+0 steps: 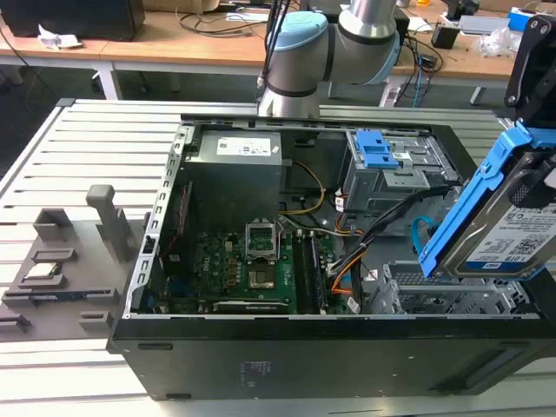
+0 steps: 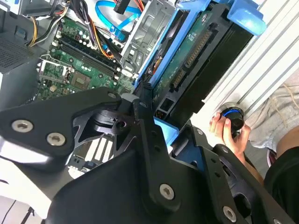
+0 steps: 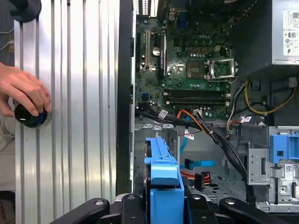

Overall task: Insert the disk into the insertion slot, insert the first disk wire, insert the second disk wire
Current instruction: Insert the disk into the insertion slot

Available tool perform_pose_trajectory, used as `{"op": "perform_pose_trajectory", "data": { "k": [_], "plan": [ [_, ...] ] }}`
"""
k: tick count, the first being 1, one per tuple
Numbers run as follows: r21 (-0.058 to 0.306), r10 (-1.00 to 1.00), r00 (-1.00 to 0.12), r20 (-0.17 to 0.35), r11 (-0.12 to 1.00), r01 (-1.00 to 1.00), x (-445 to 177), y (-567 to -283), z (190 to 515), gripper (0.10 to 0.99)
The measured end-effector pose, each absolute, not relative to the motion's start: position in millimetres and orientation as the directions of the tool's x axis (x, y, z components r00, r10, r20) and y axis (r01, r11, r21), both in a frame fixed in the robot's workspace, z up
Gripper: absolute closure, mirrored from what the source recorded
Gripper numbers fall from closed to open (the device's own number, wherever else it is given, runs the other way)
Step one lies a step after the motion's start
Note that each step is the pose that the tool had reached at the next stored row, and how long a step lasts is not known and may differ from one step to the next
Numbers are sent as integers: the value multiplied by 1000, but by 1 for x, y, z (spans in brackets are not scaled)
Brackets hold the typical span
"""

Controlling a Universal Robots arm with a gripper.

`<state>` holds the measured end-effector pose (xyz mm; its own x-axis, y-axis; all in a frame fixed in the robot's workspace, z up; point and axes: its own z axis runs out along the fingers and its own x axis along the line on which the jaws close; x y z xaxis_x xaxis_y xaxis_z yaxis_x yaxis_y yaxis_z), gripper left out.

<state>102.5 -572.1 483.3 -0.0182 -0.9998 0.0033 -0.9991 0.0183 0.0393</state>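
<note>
My gripper (image 3: 163, 207) is shut on the disk (image 1: 512, 221), a silver-grey drive with a white label in a bright blue carrier (image 3: 162, 179). In the exterior view the disk hangs tilted on edge over the case's right end, just above the insertion slot (image 1: 443, 300), a low perforated silver cage. The disk's green circuit-board underside (image 2: 194, 56) faces the second wrist view. The first disk wire (image 3: 192, 117), an orange, red and black bundle, runs from the motherboard to a loose plug (image 3: 203, 179) in the slot's bay. The second disk wire (image 3: 201, 164), a flat light-blue cable, loops beside it.
The open black computer case (image 1: 261, 365) lies on a ribbed metal table (image 1: 78, 156). A taller grey cage with a blue latch (image 1: 380, 152) stands behind the slot. A person's hand (image 3: 23, 91) rests on a black knob (image 3: 29, 117) on the table outside the case. Grey fixtures (image 1: 61, 252) sit at the exterior view's left.
</note>
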Motion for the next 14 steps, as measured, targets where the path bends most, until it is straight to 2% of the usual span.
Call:
{"op": "perform_pose_trajectory", "data": {
  "k": [14],
  "plan": [
    [39, -1000, -20, 3, 20, -999, 99, -553, 458, 722]
  ]
}}
